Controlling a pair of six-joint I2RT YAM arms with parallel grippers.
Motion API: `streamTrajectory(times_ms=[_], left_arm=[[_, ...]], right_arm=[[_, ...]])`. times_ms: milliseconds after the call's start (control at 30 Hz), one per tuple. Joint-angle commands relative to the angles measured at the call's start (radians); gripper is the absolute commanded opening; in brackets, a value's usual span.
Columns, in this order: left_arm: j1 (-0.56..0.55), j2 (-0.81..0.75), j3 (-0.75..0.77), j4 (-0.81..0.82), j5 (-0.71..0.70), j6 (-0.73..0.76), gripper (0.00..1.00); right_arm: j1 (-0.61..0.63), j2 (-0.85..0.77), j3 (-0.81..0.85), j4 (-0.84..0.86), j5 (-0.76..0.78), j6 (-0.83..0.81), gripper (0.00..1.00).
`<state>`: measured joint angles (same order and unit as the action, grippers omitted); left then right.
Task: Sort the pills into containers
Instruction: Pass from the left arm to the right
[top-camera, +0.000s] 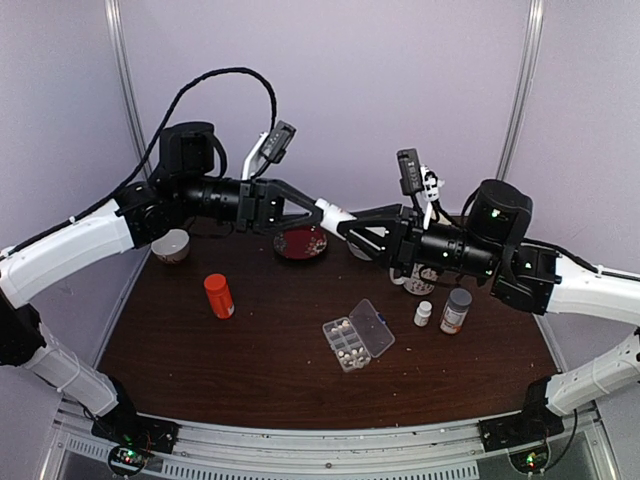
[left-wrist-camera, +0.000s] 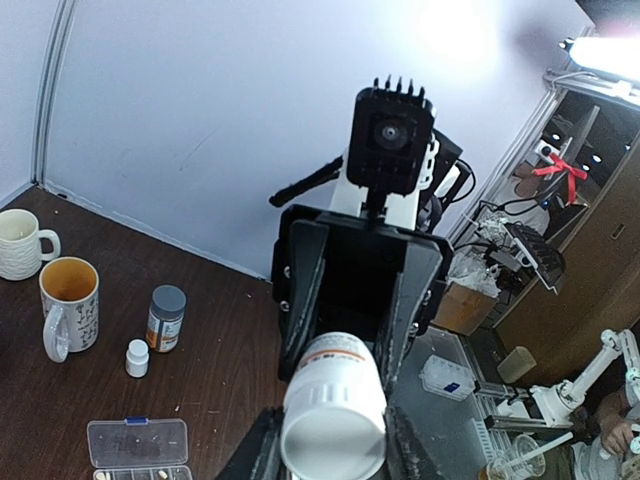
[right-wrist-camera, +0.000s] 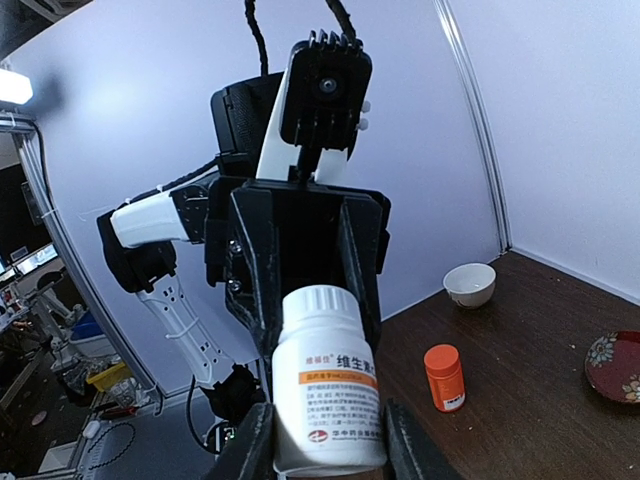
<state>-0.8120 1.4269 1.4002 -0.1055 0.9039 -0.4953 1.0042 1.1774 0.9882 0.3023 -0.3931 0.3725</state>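
the two arms meet above the back of the dark table (top-camera: 250, 350), sharing one white bottle (top-camera: 334, 212) that lies level in the air between them. the left gripper (left-wrist-camera: 333, 420) is clamped on the cap end, with a black finger tight against each side. the right gripper (right-wrist-camera: 328, 420) has its jaws drawn in on the labelled body of the same bottle; from its own wrist camera the fingers look pressed against both sides, with no gap to see. the pills (top-camera: 346, 342) sit as pale dots in the small square compartments of the clear organizer box (top-camera: 340, 355), which rests on the table in front of the grippers and a little to the right. its clear lid (top-camera: 374, 328) is folded open flat beside the compartments. how many pills lie in each compartment is too small to tell. just right of the box stand a small white bottle (top-camera: 424, 313) and, beside it, a grey-capped bottle (top-camera: 456, 310). an orange bottle (top-camera: 218, 296) stands upright on the left side of the table, well apart from the box. a white bowl (top-camera: 171, 245) sits at the back left. a dark red plate (top-camera: 301, 243) lies under the held bottle. a mug (top-camera: 418, 283) is partly hidden beneath the right arm.
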Motion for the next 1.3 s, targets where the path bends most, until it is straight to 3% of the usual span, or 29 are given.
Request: streamTrajectory(times_ms=[0, 100, 267, 400, 567, 633, 667, 733, 833, 933, 1067, 1167, 1267], left_arm=[[-0.006, -0.008, 0.011, 0.010, -0.024, -0.038, 0.00], [-0.005, 0.015, 0.058, -0.081, -0.061, -0.082, 0.00], [-0.004, 0.037, 0.072, -0.163, -0.124, -0.299, 0.00], [-0.005, 0.034, -0.017, -0.004, -0.075, -0.515, 0.00], [-0.003, 0.007, -0.042, -0.011, -0.125, -0.596, 0.00], [-0.004, 0.003, -0.051, 0.017, -0.134, -0.620, 0.02], [-0.003, 0.002, -0.053, 0.029, -0.135, -0.624, 0.07], [-0.003, -0.001, -0.042, 0.034, -0.137, -0.607, 0.31], [0.001, -0.013, -0.024, 0.018, -0.152, -0.543, 0.56], [0.009, -0.021, -0.020, 0.025, -0.159, -0.508, 0.64], [0.024, -0.028, -0.023, 0.038, -0.157, -0.473, 0.96], [0.038, -0.050, -0.023, 0.017, -0.164, -0.318, 0.96], [0.049, -0.100, -0.017, -0.034, -0.181, -0.038, 0.91]], right_arm=[[0.026, 0.018, 0.056, -0.081, -0.010, -0.119, 0.24], [0.059, 0.019, 0.090, -0.213, 0.084, -0.280, 0.22], [0.154, -0.006, 0.065, -0.260, 0.421, -0.677, 0.20], [0.196, 0.006, 0.065, -0.261, 0.572, -0.894, 0.18], [0.231, 0.003, 0.034, -0.206, 0.682, -1.067, 0.16], [0.231, -0.004, 0.027, -0.195, 0.692, -1.074, 0.13], [0.231, -0.009, 0.023, -0.190, 0.692, -1.059, 0.12], [0.229, -0.021, 0.023, -0.194, 0.662, -1.008, 0.11], [0.221, -0.036, 0.035, -0.236, 0.587, -0.908, 0.11], [0.218, -0.058, 0.027, -0.240, 0.537, -0.822, 0.11], [0.211, -0.102, -0.024, -0.182, 0.497, -0.717, 0.10], [0.191, -0.129, -0.061, -0.145, 0.431, -0.603, 0.10], [0.173, -0.142, -0.072, -0.139, 0.344, -0.502, 0.09]])
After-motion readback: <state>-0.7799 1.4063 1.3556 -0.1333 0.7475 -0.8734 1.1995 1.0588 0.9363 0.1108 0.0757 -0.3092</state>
